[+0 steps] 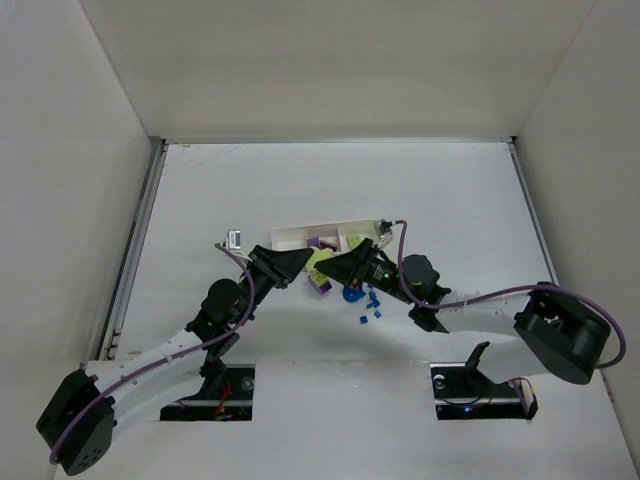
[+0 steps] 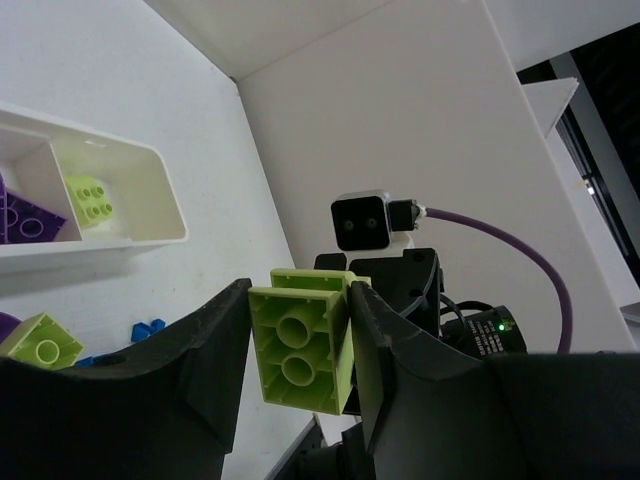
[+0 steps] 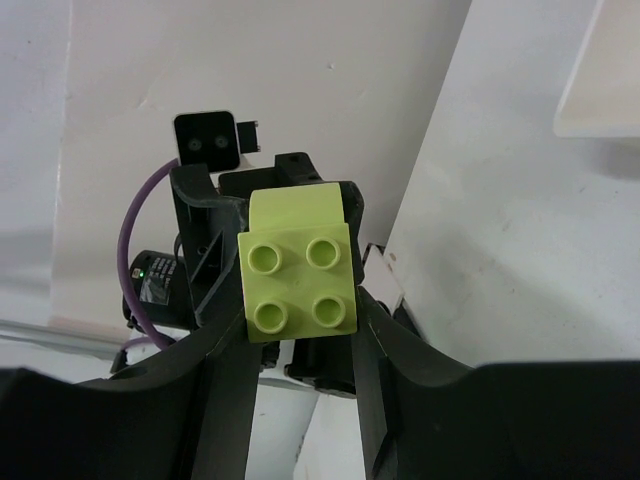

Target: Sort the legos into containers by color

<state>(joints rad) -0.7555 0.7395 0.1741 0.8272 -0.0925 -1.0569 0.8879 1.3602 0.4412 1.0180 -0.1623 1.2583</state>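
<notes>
Top external view: left gripper (image 1: 306, 261) and right gripper (image 1: 324, 268) meet tip to tip just beside the white tray (image 1: 285, 237). Wrist views: each gripper clamps a lime-yellow brick (image 2: 300, 345) between narrowed fingers, while blue bricks (image 1: 372, 303) lie loose nearby.

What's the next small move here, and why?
Probably keep both grippers closed and draw the right one back to pull the bricks apart. Each arm's fingers clamp one of two joined lime bricks, so neither arm can carry its own away. The left fingers seem to hold theirs squarely, and the tray compartment that already holds a lime piece shows in the left wrist view.
</notes>
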